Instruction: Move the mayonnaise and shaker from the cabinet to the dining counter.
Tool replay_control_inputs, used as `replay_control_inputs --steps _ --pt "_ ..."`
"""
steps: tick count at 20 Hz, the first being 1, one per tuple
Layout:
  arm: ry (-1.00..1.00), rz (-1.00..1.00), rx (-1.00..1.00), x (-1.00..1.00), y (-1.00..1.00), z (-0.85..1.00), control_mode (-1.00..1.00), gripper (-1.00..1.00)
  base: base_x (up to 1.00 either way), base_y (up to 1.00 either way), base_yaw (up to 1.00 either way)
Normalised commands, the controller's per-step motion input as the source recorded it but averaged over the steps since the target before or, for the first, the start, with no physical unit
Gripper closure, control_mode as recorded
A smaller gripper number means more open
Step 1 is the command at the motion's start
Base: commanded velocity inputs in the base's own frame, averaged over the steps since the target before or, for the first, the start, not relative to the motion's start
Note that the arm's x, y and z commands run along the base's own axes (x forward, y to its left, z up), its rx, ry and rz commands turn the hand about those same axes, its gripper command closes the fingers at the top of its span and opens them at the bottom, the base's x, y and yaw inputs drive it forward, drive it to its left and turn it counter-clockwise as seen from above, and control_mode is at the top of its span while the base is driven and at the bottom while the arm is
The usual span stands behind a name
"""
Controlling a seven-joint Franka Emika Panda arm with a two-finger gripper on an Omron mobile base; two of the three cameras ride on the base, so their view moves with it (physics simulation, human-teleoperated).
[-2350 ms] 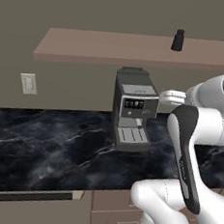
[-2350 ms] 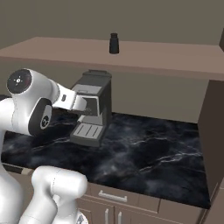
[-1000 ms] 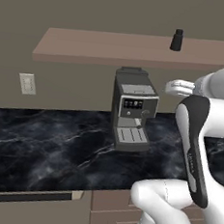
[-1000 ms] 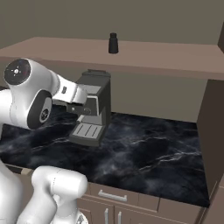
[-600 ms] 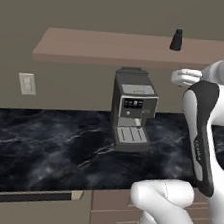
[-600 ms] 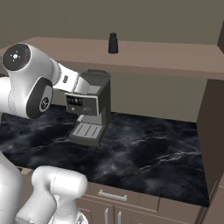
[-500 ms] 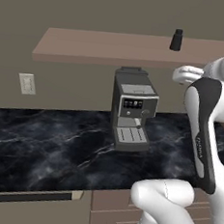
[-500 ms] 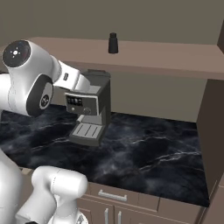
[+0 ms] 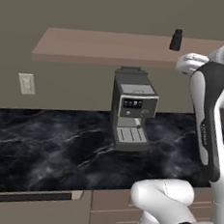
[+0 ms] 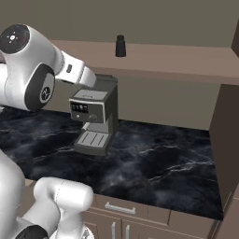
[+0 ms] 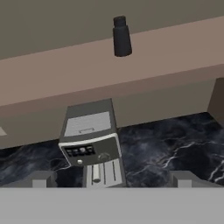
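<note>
The shaker [image 9: 176, 39] [image 10: 121, 45] [image 11: 121, 36] is a small near-black bottle with a narrower top, standing upright on the cabinet [image 9: 105, 48] [image 10: 177, 58] [image 11: 65, 70], a long tan-brown wall shelf. My gripper [image 11: 111, 179] is open, its two fingertips [image 11: 41, 179] wide apart with nothing between them. It hangs in front of the shelf, below the shaker and well short of it. The mayonnaise and the dining counter are out of view.
A grey coffee machine [image 9: 132, 108] [image 10: 95, 114] [image 11: 89, 140] stands on the black marble worktop [image 9: 42, 146] [image 10: 158, 163], under the shelf and below the shaker. A wall outlet [image 9: 25, 83] is at the left. A tall brown side panel [image 10: 228, 135] closes the right end.
The arm has lifted, bringing the hand from coffee-machine height up to about the shelf's edge. The gripper stayed open; the shaker has not moved.
</note>
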Motion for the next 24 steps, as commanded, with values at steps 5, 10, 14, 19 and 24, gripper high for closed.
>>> replay_control_inputs --steps 5,10,14,19,24 --pt "0.0 0.0 -0.02 0.08 -0.01 0.08 -1.0 -1.0 0.0 0.0 0.0" --pt "0.0 -0.01 -0.12 0.27 -0.04 0.0 -1.0 -1.0 0.0 0.0 0.0" --pt "0.0 -0.02 -0.17 0.36 -0.05 0.0 -1.0 -1.0 0.0 0.0 0.0" --pt "0.0 0.0 -0.09 0.3 -0.02 0.0 -1.0 -1.0 0.0 0.0 0.0" --pt "-0.04 0.0 0.0 0.23 -0.04 0.0 -1.0 -1.0 0.0 0.0 0.0"
